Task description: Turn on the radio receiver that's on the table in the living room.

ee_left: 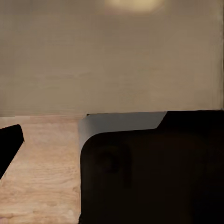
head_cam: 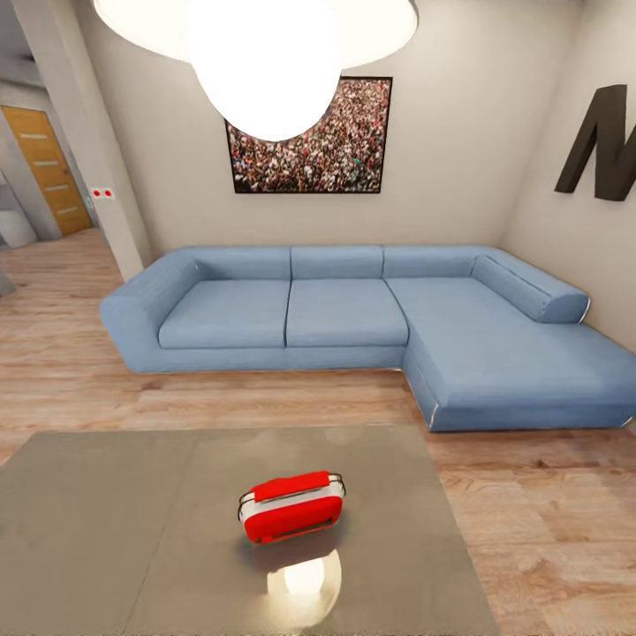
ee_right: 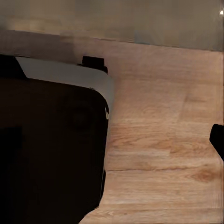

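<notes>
The radio receiver [head_cam: 291, 511], a bright-red rounded box with a white band and a thin wire handle, rests on the glossy grey table [head_cam: 106, 530] near its middle in the head view. Its dial face is turned out of sight. In the left wrist view one dark fingertip [ee_left: 9, 144] of my left gripper pokes in over the wood floor. Likewise one dark fingertip [ee_right: 217, 140] of my right gripper shows over the floor in the right wrist view. Both hang low beside my dark base, well away from the radio, and their opening is hidden.
A blue L-shaped sofa [head_cam: 353, 318] stands beyond the table, under a crowd-photo picture [head_cam: 309, 141]. A white dome lamp [head_cam: 265, 53] hangs overhead and is mirrored in the tabletop. Wood floor [head_cam: 548, 521] runs right of the table. My dark base [ee_left: 154, 177] sits close to both wrists.
</notes>
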